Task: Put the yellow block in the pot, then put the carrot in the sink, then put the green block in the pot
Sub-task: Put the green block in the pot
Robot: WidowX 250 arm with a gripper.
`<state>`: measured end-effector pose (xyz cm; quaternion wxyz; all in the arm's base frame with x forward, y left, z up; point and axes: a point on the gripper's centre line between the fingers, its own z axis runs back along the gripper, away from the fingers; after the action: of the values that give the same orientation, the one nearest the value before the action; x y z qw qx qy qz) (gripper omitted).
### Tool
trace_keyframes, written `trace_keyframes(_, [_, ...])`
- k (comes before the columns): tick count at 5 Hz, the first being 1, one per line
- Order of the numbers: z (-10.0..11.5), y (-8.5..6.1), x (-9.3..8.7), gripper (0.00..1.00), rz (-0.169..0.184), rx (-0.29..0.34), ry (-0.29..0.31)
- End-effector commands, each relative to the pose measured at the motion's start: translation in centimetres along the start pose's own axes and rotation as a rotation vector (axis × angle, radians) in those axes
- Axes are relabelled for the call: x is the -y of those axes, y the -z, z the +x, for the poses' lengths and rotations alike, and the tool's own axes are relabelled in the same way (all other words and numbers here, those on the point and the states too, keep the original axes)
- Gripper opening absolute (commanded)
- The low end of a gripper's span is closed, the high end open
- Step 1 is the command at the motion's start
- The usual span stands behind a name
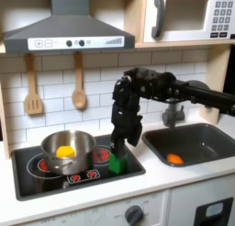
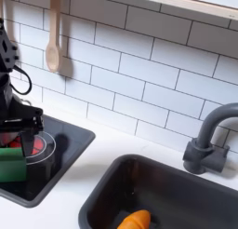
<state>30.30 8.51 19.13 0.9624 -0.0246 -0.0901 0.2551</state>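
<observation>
In the first exterior view, lower centre, the black gripper is open over the small bright green cube on the black stovetop, just right of the shiny steel pot holding the yellow cube. The stubby orange carrot lies in the dark grey sink.

In the second exterior view, far left, the gripper is open over the green cube; the carrot lies at bottom centre.

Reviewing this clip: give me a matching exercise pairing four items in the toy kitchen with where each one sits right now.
Things:
1. yellow block
2. carrot
3. green block
4. wooden spoon

Places:
A. hanging on the tiled wall
B. on the stovetop beside the pot, under the gripper
C. inside the pot
D. lying in the sink

Pairs: 1-C, 2-D, 3-B, 4-A
</observation>
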Motion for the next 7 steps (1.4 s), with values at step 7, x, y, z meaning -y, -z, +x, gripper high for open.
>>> trace_keyframes(7, [0.9,3.9,0.3,1.0,0.034,-0.054,-0.013])
